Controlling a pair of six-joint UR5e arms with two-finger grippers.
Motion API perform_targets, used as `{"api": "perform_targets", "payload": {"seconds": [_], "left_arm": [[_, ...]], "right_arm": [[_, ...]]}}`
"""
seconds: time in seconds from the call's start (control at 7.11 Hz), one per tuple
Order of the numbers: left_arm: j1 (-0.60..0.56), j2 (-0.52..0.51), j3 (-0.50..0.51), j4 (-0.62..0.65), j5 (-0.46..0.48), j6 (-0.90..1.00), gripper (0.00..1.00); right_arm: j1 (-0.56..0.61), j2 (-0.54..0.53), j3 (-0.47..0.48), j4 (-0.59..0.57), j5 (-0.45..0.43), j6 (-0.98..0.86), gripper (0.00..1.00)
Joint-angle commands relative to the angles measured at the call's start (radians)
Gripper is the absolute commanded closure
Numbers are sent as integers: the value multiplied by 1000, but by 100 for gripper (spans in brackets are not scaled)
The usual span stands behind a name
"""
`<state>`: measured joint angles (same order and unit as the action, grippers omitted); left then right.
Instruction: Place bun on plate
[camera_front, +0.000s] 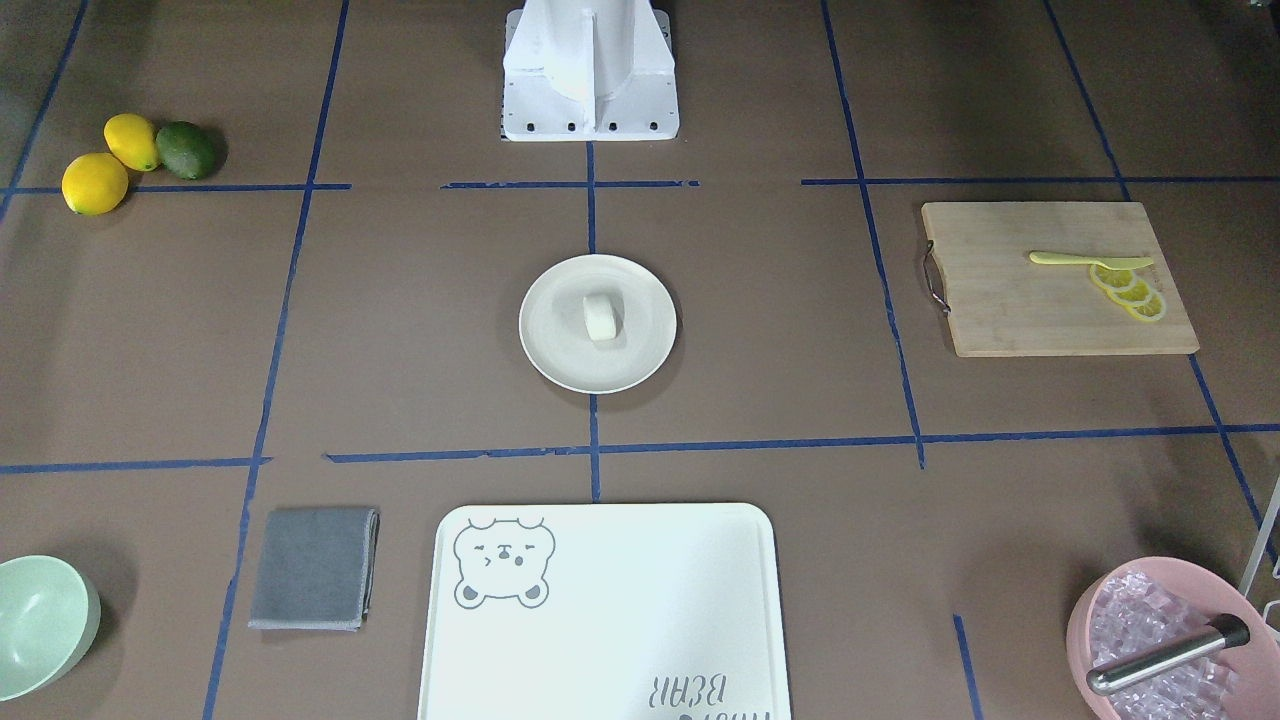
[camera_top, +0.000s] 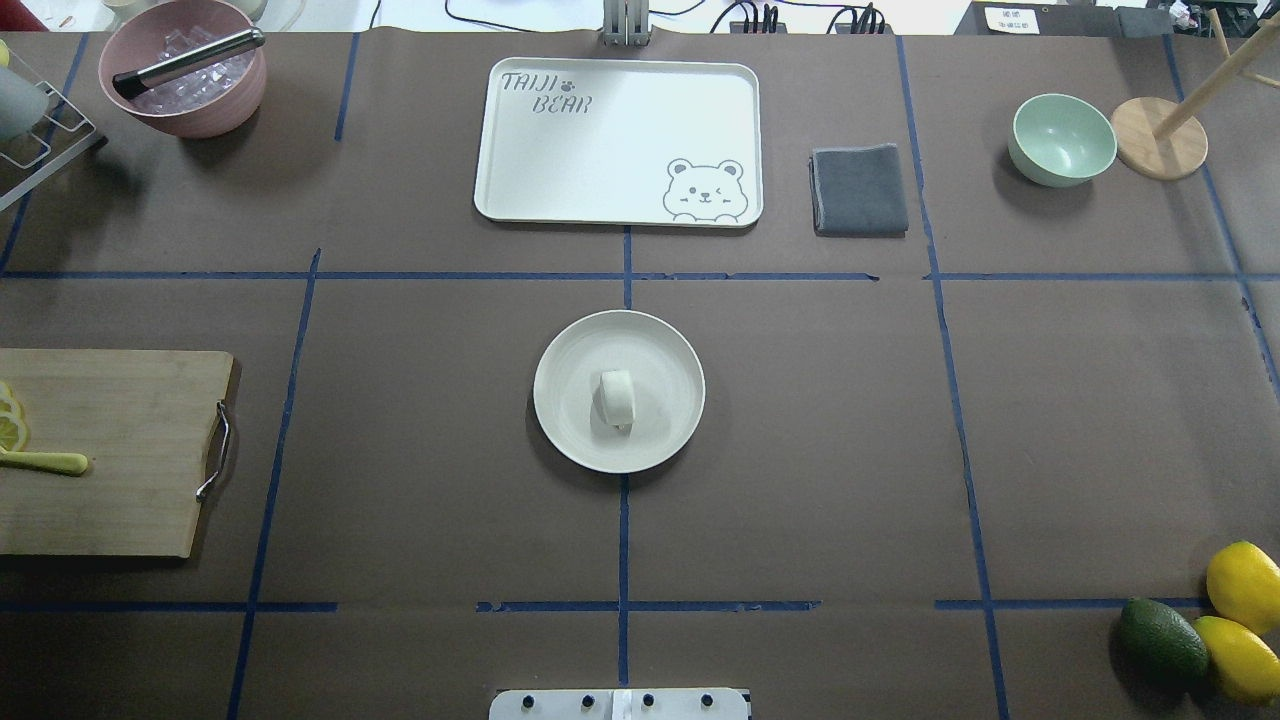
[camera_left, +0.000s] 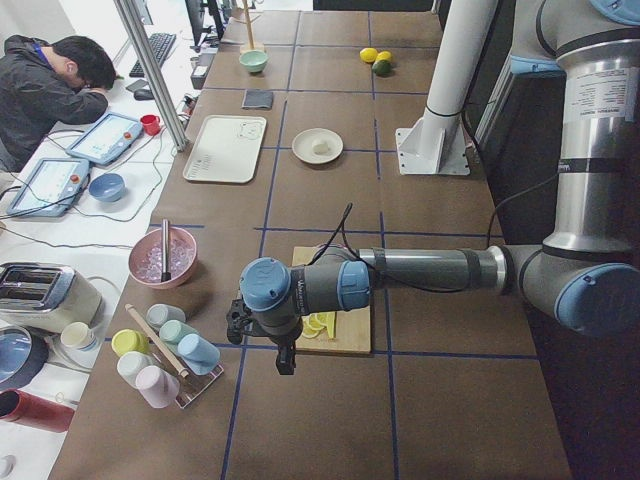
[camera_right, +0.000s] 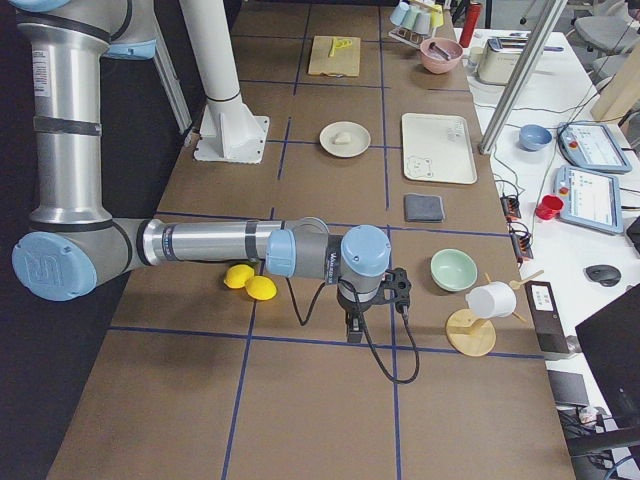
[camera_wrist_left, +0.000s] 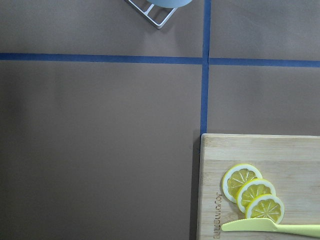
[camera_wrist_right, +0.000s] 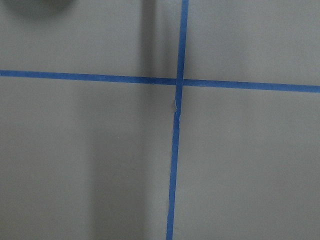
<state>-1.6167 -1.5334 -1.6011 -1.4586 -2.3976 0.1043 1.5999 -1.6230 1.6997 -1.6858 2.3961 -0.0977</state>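
Brown paper gridded with blue tape covers the counter; a seated person is at a desk beside it. One plate sits at its centre, and one bun lies on the plate's middle. Beyond the plate from the robot base are one bear-print tray, one grey cloth, one green bowl and one pink bowl. On the left-arm side of the plate is one cutting board with three lemon slices. On the opposite side are two lemons and one green fruit. The left pincer and right pincer hang well apart from the plate; whether either is open or closed cannot be told.
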Motion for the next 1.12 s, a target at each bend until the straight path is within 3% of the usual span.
{"api": "perform_targets", "payload": {"seconds": [0.0, 0.98], "left_arm": [[0, -1, 0, 0, 0, 0, 0], [-2, -2, -2, 0, 3, 2, 0]], "right_arm": [[0, 0, 0, 0, 0, 1, 0], [0, 0, 0, 0, -14, 1, 0]]}}
